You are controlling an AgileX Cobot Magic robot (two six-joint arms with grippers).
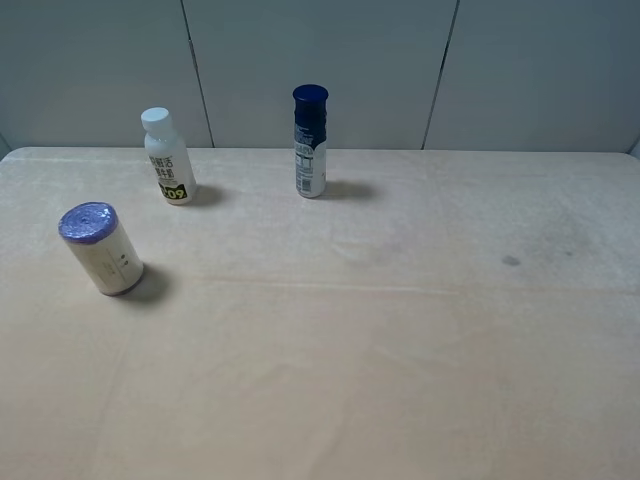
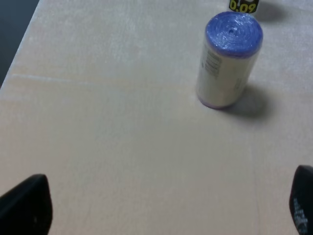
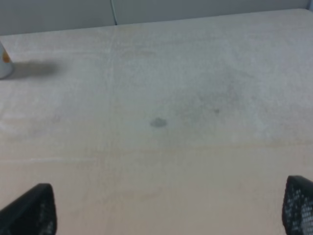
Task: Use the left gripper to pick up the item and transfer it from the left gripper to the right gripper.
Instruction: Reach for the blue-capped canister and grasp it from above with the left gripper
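Note:
The item (image 1: 101,250) is a stout cream-white cylinder with purple ends, standing upright at the left of the table in the exterior high view. It also shows in the left wrist view (image 2: 228,61), well ahead of my left gripper (image 2: 166,208), whose black fingertips (image 2: 27,205) sit wide apart and empty. My right gripper (image 3: 168,208) is also open and empty over bare tabletop, its fingertips (image 3: 32,210) at the frame corners. Neither arm shows in the exterior high view.
A white bottle with a white cap (image 1: 167,158) stands behind the item; its label edge shows in the left wrist view (image 2: 243,6). A slim bottle with a dark blue cap (image 1: 310,142) stands at back centre. The beige table (image 1: 400,340) has a small dark spot (image 1: 511,261).

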